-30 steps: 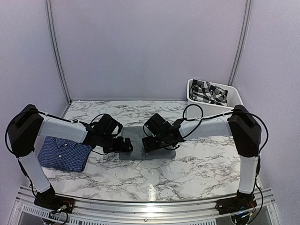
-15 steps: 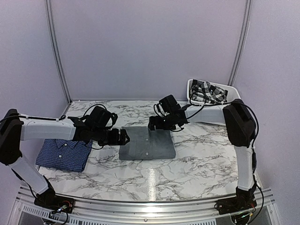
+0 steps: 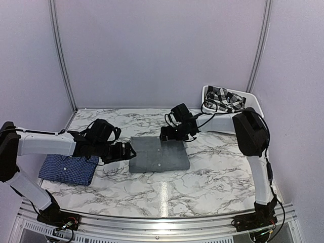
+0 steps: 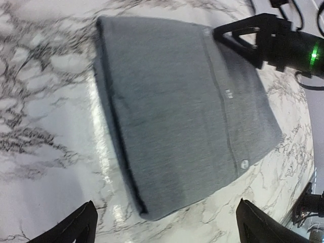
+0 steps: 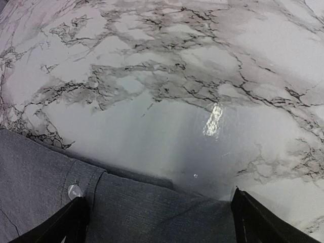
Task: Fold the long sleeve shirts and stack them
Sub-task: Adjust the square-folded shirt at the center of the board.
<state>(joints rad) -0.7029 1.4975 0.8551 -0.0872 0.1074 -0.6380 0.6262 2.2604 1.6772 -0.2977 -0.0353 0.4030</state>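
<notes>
The plain grey shirt (image 3: 159, 154) lies folded into a rectangle at the table's middle; it also shows in the left wrist view (image 4: 187, 111) and the right wrist view (image 5: 126, 212). The dark blue checked shirt (image 3: 68, 167) lies folded at the left. My left gripper (image 3: 126, 151) is open and empty, just left of the grey shirt's left edge; its fingertips (image 4: 76, 225) stay apart from the cloth. My right gripper (image 3: 172, 135) is open and empty over the grey shirt's far edge, near the button placket.
A white bin (image 3: 253, 104) at the back right holds a black-and-white plaid garment (image 3: 225, 98). The marble table (image 3: 212, 177) stretches in front of and right of the grey shirt. Purple walls close in the back and sides.
Only the left gripper has drawn off the grey shirt. The left one moved back to the left of its edge, the right one to its far edge. The shirt now lies mostly uncovered and folded.
</notes>
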